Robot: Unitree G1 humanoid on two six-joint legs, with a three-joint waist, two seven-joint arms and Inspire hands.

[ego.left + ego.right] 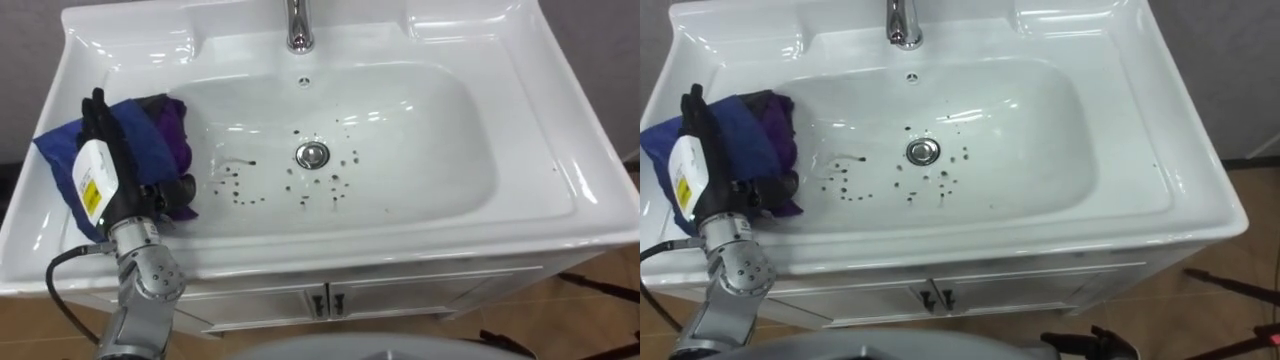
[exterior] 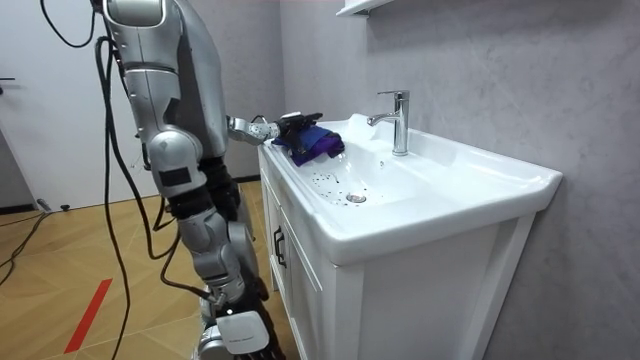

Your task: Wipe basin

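In the eye views the left hand (image 1: 100,165) lies with fingers straight on the blue and purple cloth (image 1: 155,125), pressing it over the left rim of the basin (image 1: 430,190); dark specks (image 1: 238,192) ring the drain (image 1: 312,154). The room view adds the whole tap and the robot standing in front of the basin; the bowl right of the cloth lies open

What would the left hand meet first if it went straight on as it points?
The left hand lies on the cloth. Going on, it would probably first meet the raised back-left rim of the basin, though depth is unclear.
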